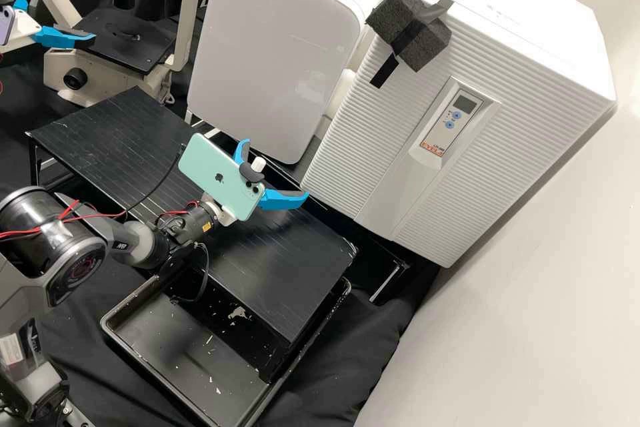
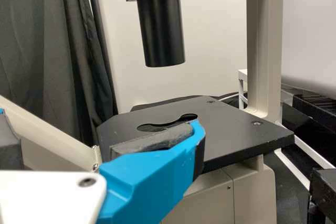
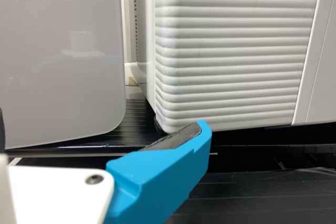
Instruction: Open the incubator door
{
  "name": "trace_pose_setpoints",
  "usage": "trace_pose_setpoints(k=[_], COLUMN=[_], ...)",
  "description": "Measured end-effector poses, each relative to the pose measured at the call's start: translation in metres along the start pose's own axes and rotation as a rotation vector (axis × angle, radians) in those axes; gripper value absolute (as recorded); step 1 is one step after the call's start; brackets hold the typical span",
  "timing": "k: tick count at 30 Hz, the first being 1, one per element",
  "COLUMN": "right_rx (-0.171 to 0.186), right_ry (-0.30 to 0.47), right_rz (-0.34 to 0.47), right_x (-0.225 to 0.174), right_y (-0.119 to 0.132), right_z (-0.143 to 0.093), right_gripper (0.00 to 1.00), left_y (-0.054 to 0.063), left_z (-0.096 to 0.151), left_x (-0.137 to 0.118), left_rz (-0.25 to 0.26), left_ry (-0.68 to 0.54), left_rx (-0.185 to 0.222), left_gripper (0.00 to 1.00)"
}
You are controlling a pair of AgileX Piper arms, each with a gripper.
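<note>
Incubator door point(image 1: 367, 127) is best reached by the right gripper point(image 1: 277, 169), whose fingers are parted wide around nothing; the left gripper point(image 1: 67, 12), also wide, is placed farther off beside the microscope point(image 1: 127, 40). Ahead of the right gripper the shut, upright door is seen, its lower corner nearest. A rise along the edge toward the taped foam point(image 1: 427, 47) is probably needed.

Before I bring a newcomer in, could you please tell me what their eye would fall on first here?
Most likely the large ribbed white incubator on the high view's right, with dark foam blocks taped near its upper corner. Next might come the mint-green phone near the middle, mounted by the right claw, whose bright blue fingers stand open.
</note>
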Motion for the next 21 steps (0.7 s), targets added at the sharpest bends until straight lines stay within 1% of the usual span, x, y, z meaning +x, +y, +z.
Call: trace_pose_setpoints(k=[11, 14, 16, 21], right_rx=[0.0, 0.001, 0.011, 0.06], right_ry=[-0.005, -0.013, -0.011, 0.014], right_rz=[0.001, 0.026, 0.048, 0.13], right_x=[-0.001, -0.008, -0.012, -0.02], right_y=[0.0, 0.007, 0.015, 0.038], right_z=[0.002, 0.005, 0.005, 0.006], right_gripper=[1.0, 1.0, 1.0, 1.0], left_y=[0.0, 0.0, 0.0, 0.0], left_z=[0.0, 0.0, 0.0, 0.0], left_x=[0.0, 0.0, 0.0, 0.0], left_rz=[0.0, 0.0, 0.0, 0.0], left_ry=[0.0, 0.0, 0.0, 0.0], left_rx=[0.0, 0.0, 0.0, 0.0], left_gripper=[1.0, 1.0, 1.0, 1.0])
